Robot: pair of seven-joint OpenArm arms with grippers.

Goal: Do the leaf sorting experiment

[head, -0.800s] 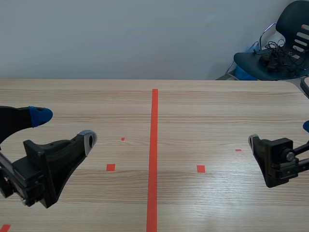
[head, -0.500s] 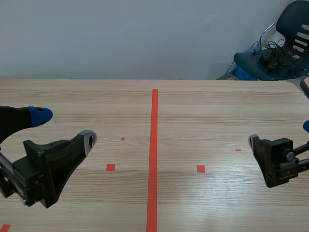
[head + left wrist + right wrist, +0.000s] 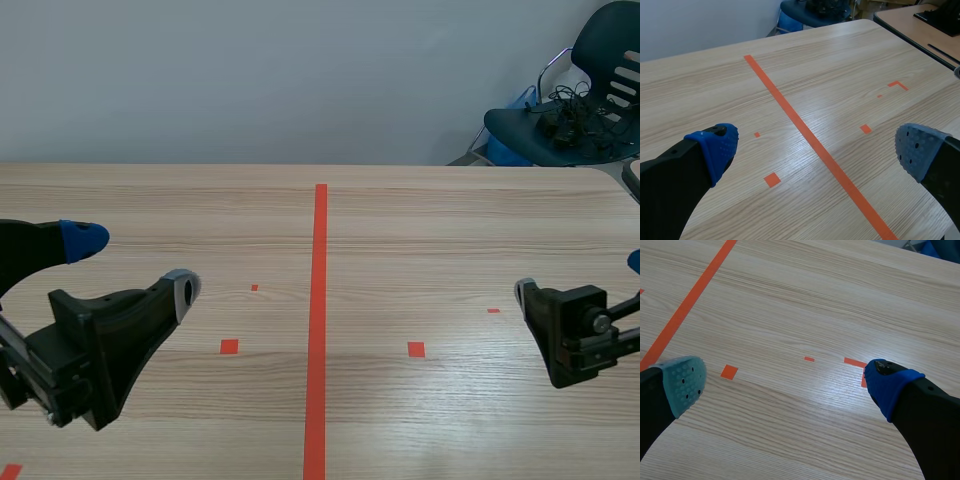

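Note:
No leaves or sorting containers show in any view. My left gripper [image 3: 133,263] hovers over the wooden table [image 3: 420,220] at the near left, open, with nothing between its blue and grey pads. In the left wrist view the gripper [image 3: 817,146] has only bare wood and orange tape beneath it. My right gripper [image 3: 580,277] stands at the near right edge, also open and empty. The right wrist view shows that gripper [image 3: 786,381] over bare table with small tape marks.
A dark chair [image 3: 570,110] holding tangled cables stands beyond the table's far right corner. Another table's edge [image 3: 920,22] appears past it in the left wrist view. A grey wall runs behind the table.

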